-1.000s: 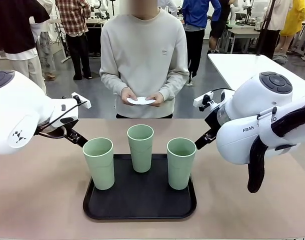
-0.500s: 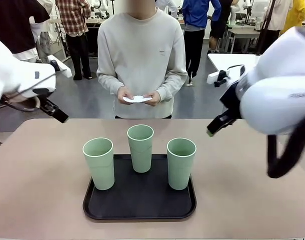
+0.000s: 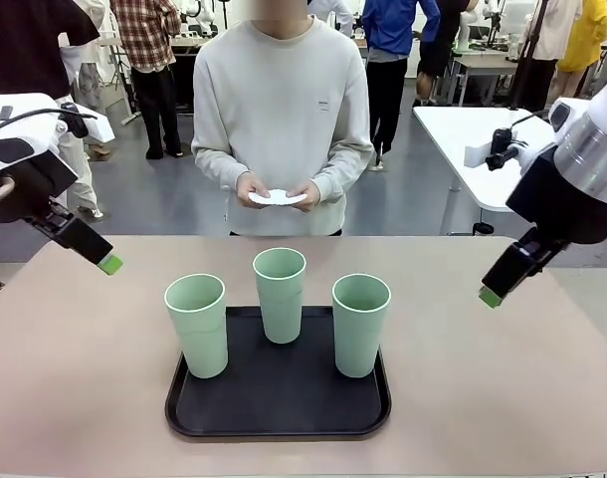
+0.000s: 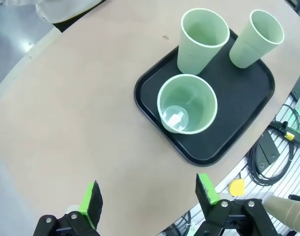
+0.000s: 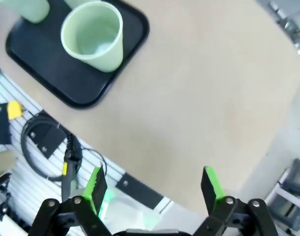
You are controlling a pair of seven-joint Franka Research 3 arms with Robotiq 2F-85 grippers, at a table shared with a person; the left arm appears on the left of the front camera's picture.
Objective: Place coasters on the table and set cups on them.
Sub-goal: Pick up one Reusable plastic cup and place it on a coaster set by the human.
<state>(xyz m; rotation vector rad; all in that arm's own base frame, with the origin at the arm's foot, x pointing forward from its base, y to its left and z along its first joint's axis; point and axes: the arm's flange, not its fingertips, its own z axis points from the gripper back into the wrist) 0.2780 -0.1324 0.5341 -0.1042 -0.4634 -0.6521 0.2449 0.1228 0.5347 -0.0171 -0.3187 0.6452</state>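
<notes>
Centre: a black tray (image 3: 276,428) takes up the middle of the table (image 3: 75,398).
On the tray: middle cup (image 3: 280,294) at 12 o'clock, left cup (image 3: 197,324) at 9, right cup (image 3: 361,324) at 3, all upright with narrow gaps between them; the tray's 6 o'clock half is bare.
9 o'clock: bare tabletop from tray to edge; left gripper (image 4: 149,194) hangs above it, jaws apart.
3 o'clock: bare tabletop; right gripper (image 5: 154,187) above it, jaws apart.
12 o'clock: a bare strip; beyond the far edge the person's hands (image 3: 252,189) hold the coasters (image 3: 277,198).
6 o'clock: a thin bare strip.
</notes>
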